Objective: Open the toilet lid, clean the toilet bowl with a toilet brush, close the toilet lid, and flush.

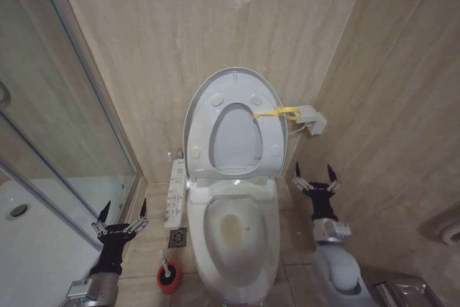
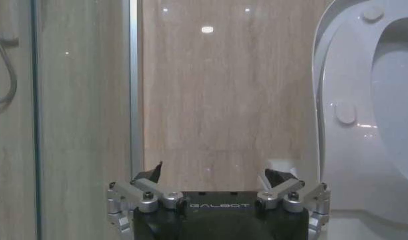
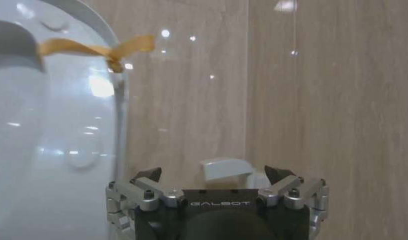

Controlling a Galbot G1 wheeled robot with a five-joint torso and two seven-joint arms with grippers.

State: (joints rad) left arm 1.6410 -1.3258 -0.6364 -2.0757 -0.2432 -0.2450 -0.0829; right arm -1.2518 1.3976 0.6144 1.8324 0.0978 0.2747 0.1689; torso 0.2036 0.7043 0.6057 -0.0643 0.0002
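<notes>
The toilet lid (image 1: pixel 233 80) stands raised against the back wall, the ring seat up against it and a yellow strap (image 1: pixel 277 113) tied at its edge. Below it the toilet bowl (image 1: pixel 241 239) lies uncovered, with a brownish stain inside. The toilet brush (image 1: pixel 169 276) stands in its red holder on the floor left of the bowl. My left gripper (image 1: pixel 123 210) hovers open above and left of the brush, holding nothing. On the other side of the bowl my right gripper (image 1: pixel 314 172) is open and holds nothing. The wrist views show the left gripper (image 2: pixel 213 172) beside the lid (image 2: pixel 343 75), and the right gripper (image 3: pixel 213 172) beside the lid (image 3: pixel 70 115) and strap (image 3: pixel 97 48).
A glass shower door (image 1: pixel 65 106) and white shower tray (image 1: pixel 36 249) close off the left. A button panel (image 1: pixel 175 193) sits on the bowl's left side, with a floor drain (image 1: pixel 177 237) below it. A white box (image 1: pixel 310 118) hangs on the back wall. A metal fixture (image 1: pixel 402 292) sits low on the right.
</notes>
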